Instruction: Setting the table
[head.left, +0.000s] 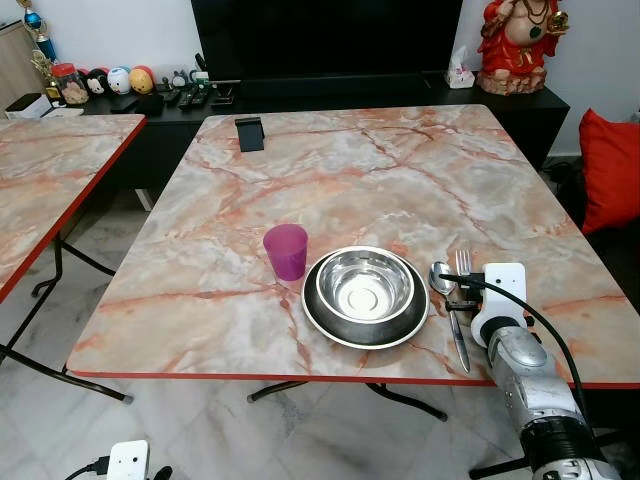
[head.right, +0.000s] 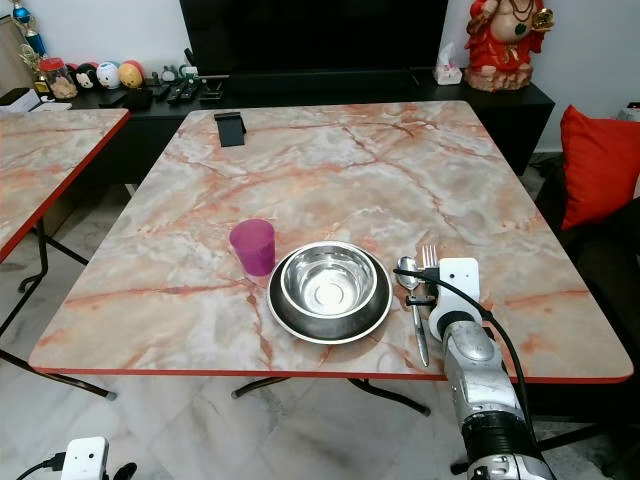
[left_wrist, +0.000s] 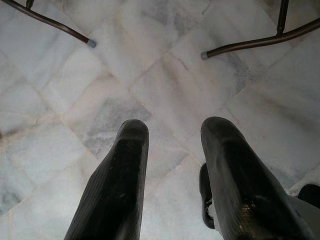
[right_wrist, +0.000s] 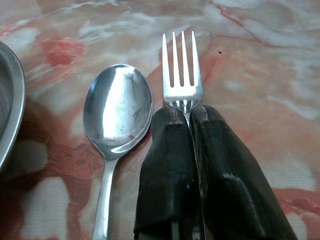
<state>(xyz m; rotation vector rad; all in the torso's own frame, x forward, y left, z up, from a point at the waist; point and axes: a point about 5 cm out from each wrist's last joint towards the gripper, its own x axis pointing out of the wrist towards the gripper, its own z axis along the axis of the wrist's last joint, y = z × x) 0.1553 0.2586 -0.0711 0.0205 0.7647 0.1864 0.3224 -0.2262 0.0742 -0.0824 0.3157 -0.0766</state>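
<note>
The place setting looks pretty much there: a steel bowl (head.left: 364, 283) sits nested in a dark plate (head.left: 330, 325) near the front edge of the marble-pattern table (head.left: 350, 170), a purple cup (head.left: 286, 251) stands just beside it on the robot's left, and a spoon (right_wrist: 117, 112) lies on the other side of the plate. The right gripper (right_wrist: 189, 112) has its 2 black fingers pinched narrow on the neck of the fork (right_wrist: 181, 67), which lies just beside the spoon with its tines pointing away from the robot. Whether the fork already rests flat on the top is hard to say, but it's low and lined up, so the remaining bit is probably just letting go and pulling the arm back. The left gripper (left_wrist: 175, 165) hangs down idle over the pale tiled floor (left_wrist: 165, 75), fingers moderately apart and holding nothing. The tabletop is pink-veined with a red rim, and a small black stand (head.left: 249, 132) sits at the far end. A 2nd matching table (head.left: 50, 175) is off to the left, a dark TV unit (head.left: 330, 95) with remotes and small figurines runs along the wall, and there's a red statue (head.left: 520, 45) and a red cushion (head.left: 610, 170) on the right.
</note>
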